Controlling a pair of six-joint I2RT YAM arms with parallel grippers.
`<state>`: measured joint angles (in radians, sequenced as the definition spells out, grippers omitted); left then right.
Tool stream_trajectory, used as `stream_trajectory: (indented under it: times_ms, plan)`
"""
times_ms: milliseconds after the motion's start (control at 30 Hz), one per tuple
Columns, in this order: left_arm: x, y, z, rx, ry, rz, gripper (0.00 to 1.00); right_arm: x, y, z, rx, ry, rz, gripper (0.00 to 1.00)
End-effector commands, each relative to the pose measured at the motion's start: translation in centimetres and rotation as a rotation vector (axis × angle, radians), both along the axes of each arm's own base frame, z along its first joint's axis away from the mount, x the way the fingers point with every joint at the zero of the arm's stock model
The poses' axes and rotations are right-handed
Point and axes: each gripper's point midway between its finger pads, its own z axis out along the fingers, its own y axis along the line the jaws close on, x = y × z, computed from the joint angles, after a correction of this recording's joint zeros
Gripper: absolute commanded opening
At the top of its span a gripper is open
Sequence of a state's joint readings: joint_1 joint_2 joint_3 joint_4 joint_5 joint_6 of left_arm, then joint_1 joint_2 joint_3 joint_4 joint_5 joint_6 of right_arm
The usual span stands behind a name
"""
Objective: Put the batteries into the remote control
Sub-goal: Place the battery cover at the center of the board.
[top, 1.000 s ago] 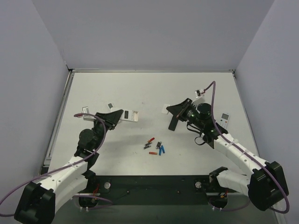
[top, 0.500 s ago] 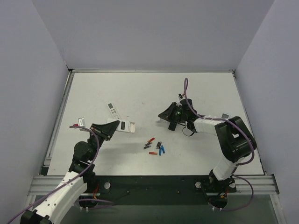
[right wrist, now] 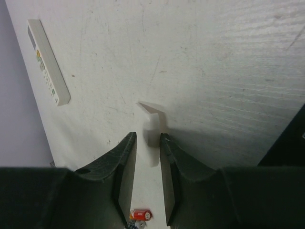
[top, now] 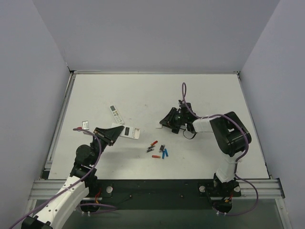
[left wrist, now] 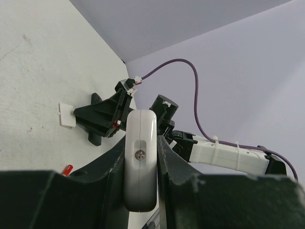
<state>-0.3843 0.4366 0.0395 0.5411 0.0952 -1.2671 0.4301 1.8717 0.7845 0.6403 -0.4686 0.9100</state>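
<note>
Remote [top: 131,131]: left of centre, held; long axis runs left-right, free end pointing right toward the batteries, dark rectangle up.
Left end effector [top: 118,131]: clamped on the remote's left end.
Right end effector [right wrist: 147,140]: narrow gap, nothing in it; one white cover [right wrist: 151,114] just past its tips.
Batteries [top: 158,150]: about six, loosely clustered mid-surface [top: 143,90]; two red, two dark, two blue.
Remotes: two, counting the slim remote [top: 116,113] just behind the held one.

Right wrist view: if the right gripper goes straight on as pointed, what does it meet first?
Probably the small white flat piece just ahead of the right gripper, nearly between its tips. Depth is unclear, so it may pass over.
</note>
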Motion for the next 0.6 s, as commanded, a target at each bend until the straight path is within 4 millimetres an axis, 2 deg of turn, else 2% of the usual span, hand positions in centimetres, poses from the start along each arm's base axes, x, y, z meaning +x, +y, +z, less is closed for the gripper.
stream_trajectory:
  times_ms: [0,167,200,300,367,400,433,500,533,567]
  plan:
    - [-0.3,-0.3,0.1,-0.016,-0.019,-0.025,0.00,-0.6,-3.1,-1.1,-0.184,0.021,-0.032,0.28]
    - [-0.3,-0.3,0.2,-0.017,-0.018,-0.027,0.00,-1.5,-4.7,0.2,-0.294,0.014,-0.023,0.41]
    - [-0.4,-0.4,0.3,-0.016,-0.022,-0.031,0.00,-1.7,-4.8,0.5,-0.310,0.008,-0.014,0.49]
    - [-0.5,-0.4,0.4,-0.014,-0.025,-0.036,0.00,-2.5,-5.0,2.1,-0.368,-0.043,0.044,0.60]
    - [-0.6,-0.4,0.4,-0.015,-0.026,-0.040,0.00,-3.7,-4.9,3.4,-0.417,-0.083,0.096,0.63]
    - [-0.6,-0.4,0.2,-0.010,-0.020,-0.040,0.00,-4.0,-4.7,4.0,-0.431,-0.099,0.113,0.74]
    - [-0.7,-0.4,0.3,-0.013,-0.023,-0.042,0.00,-5.2,-4.5,4.4,-0.468,-0.109,0.161,0.80]
    - [-0.8,-0.5,0.1,-0.006,-0.015,-0.044,0.00,-6.4,-4.3,4.9,-0.497,-0.110,0.204,0.91]
    - [-0.8,-0.4,0.1,-0.005,-0.016,-0.041,0.00,-7.6,-4.0,5.2,-0.515,-0.104,0.237,0.92]
    - [-0.8,-0.4,-0.1,-0.002,-0.012,-0.042,0.00,-8.0,-4.0,5.4,-0.530,-0.106,0.247,0.93]
